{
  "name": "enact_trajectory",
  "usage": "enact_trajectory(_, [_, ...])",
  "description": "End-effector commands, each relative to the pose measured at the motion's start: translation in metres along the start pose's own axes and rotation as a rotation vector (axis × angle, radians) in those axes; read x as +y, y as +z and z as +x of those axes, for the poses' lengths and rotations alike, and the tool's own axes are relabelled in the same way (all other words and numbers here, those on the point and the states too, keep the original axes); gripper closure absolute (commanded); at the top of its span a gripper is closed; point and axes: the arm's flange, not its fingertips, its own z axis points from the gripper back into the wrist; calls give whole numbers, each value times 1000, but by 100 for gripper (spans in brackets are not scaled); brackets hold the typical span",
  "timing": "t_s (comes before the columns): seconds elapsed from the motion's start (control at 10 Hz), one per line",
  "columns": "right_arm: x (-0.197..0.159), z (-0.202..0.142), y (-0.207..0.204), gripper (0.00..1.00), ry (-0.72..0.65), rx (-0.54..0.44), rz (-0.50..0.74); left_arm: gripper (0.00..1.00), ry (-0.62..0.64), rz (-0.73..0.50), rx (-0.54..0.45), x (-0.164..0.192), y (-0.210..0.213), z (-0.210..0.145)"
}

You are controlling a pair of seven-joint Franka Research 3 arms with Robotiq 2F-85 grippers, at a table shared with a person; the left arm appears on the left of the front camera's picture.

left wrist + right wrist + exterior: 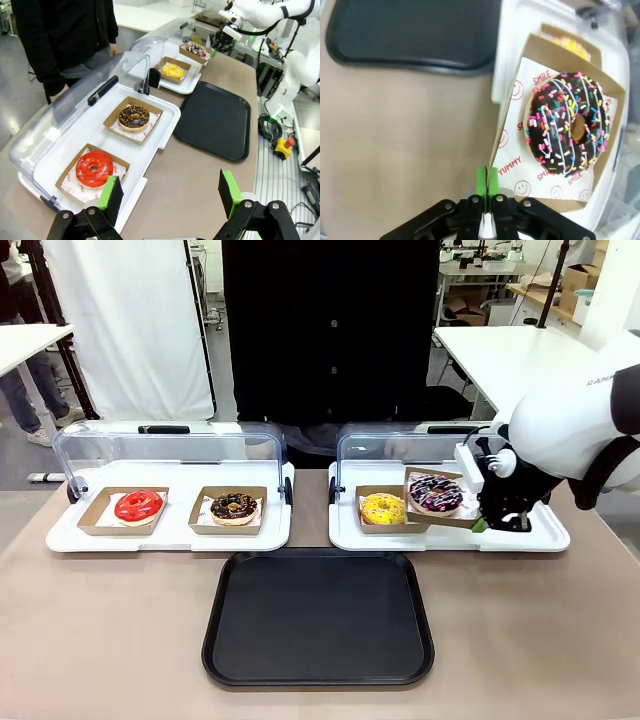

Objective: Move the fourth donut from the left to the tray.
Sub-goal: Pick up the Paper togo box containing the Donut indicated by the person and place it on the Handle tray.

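Right gripper (pixel 503 523) pressed together on the right-hand edge of the brown cardboard dish (pixel 437 498), green pads (pixel 487 181) pinching the thin wall with nothing between them but card. Fourth donut (pixel 436 493) seated in that dish, chocolate glaze with white stripes and coloured sprinkles, lying directly left of the claw and close to it. Dish lifted and tilted, overlapping the right side of the yellow donut's (pixel 383 508) dish, above the right white display tray (pixel 545 536) with its clear lid up. Black tray (pixel 318 616) lying flat on the table, nearer the robot and to the left of the held dish, well apart from it; long axis running left to right, near the table's middle. Coming move judged to run leftward and toward the near side, downward onto the black surface. Donut round, so no long axis of its own; hole facing up with a tilt; dish near square. Left gripper (pixel 170 196) spread wide, empty, hovering at the left end of the table by the red donut (pixel 94 169), much farther from the task's thing. Right arm clearly the nearer. Risk judged: single-edge pinch letting the dish sag or the donut slide during travel.
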Motion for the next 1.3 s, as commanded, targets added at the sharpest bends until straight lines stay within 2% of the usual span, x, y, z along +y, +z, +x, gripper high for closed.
enact_trajectory(0.0, [20, 26, 4, 98, -11, -18, -15, 0, -21, -6, -22, 1, 1, 1])
enact_trajectory(0.2, [33, 44, 5, 98, 34, -53, -14, 0, -21, -6, -22, 1, 1, 1])
enact_trajectory(0.3, [14, 32, 3, 98, 7, -19, 0, 0, -21, -6, -22, 1, 1, 1])
enact_trajectory(0.6, [16, 41, 3, 97, 22, -26, 4, 0, -21, -6, -22, 1, 1, 1])
enact_trajectory(0.8, [47, 87, -17, 97, 14, -18, -35, 0, -21, -6, -22, 1, 1, 1])
enact_trajectory(1.2, [99, 157, -35, 97, 32, -23, -25, 0, -21, -6, -22, 1, 1, 1])
